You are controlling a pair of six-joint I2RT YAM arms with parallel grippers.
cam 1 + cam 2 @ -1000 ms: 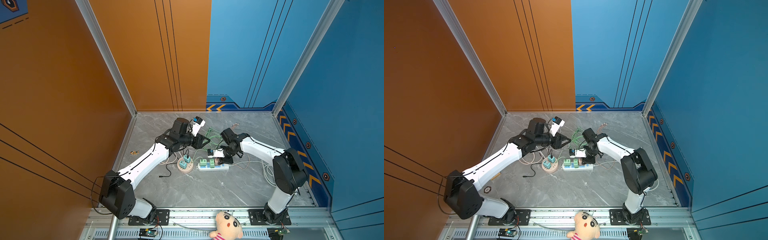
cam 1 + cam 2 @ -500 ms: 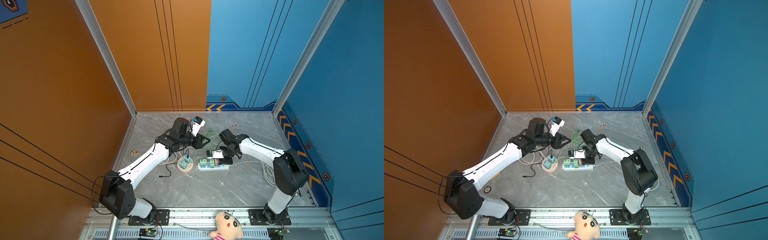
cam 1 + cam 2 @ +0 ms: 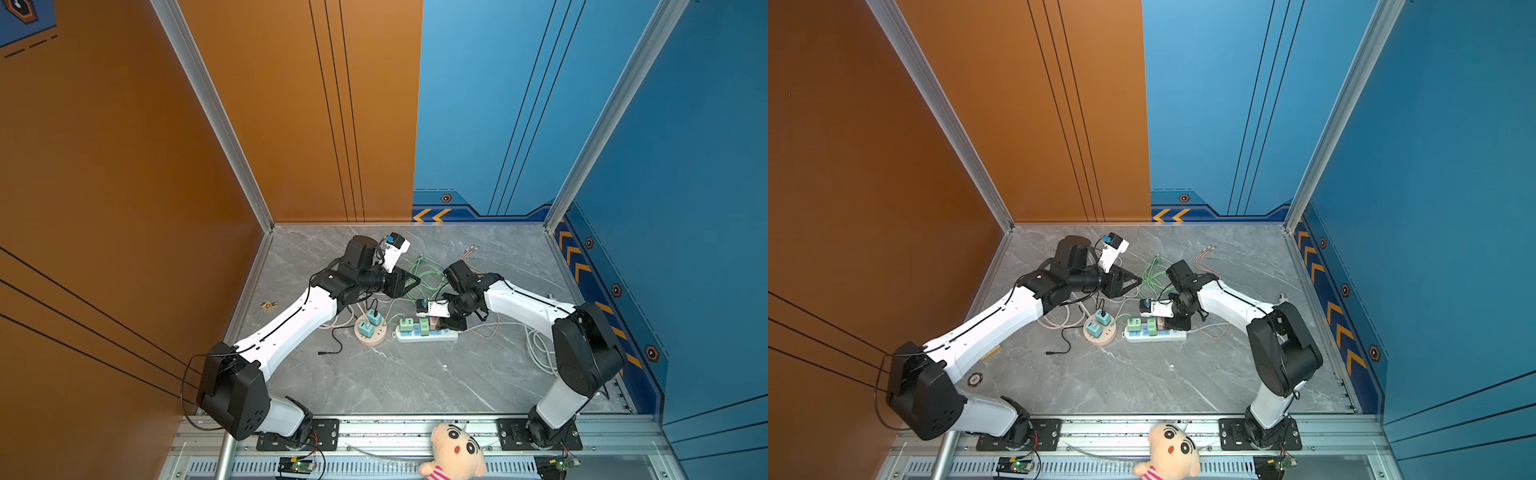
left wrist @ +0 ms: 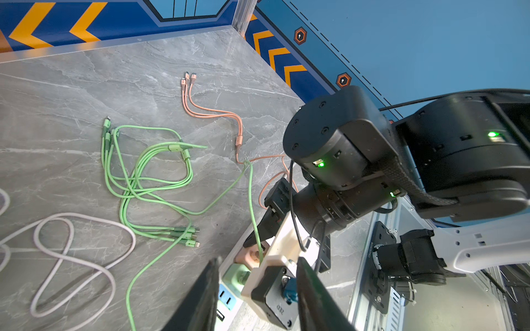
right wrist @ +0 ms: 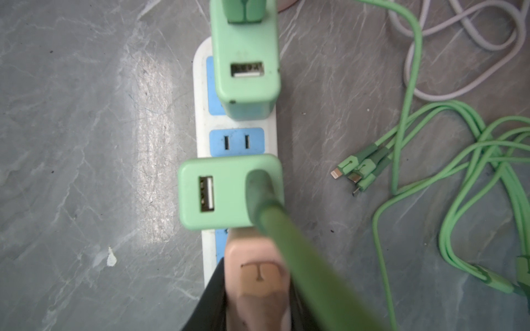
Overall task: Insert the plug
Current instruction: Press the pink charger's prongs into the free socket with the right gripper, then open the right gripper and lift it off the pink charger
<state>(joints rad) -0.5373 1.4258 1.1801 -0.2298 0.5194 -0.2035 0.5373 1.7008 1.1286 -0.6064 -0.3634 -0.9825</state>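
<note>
The plug (image 5: 255, 286) is a pale pink block with a darker, tan square face marked with a T-shaped line. It stands over the middle part of the white power strip (image 5: 202, 149), right against the nearer of two green chargers (image 5: 229, 192). Its lower part is hidden from me, so I cannot tell whether the prongs are in a socket. A thick green cable (image 5: 286, 243) runs slantwise across its face in the right wrist view. Between the two chargers one blue socket (image 5: 236, 142) lies free.

My right gripper (image 5: 255, 269) is pinching the plug, its black fingers pressed against the two sides. In both top views the right arm (image 3: 523, 305) reaches in from its base at the front, elbow bent, with the wrist turned down onto the strip (image 3: 1156, 336).

My left gripper (image 4: 258, 262) hangs above the table with its fingers (image 4: 206, 295) spread and nothing between them. The left arm (image 3: 291, 328) stretches long from its front base toward the middle, with the gripper (image 3: 409, 282) near level over the loose green cables (image 4: 137, 183) and pointing toward the right arm's wrist.
</note>
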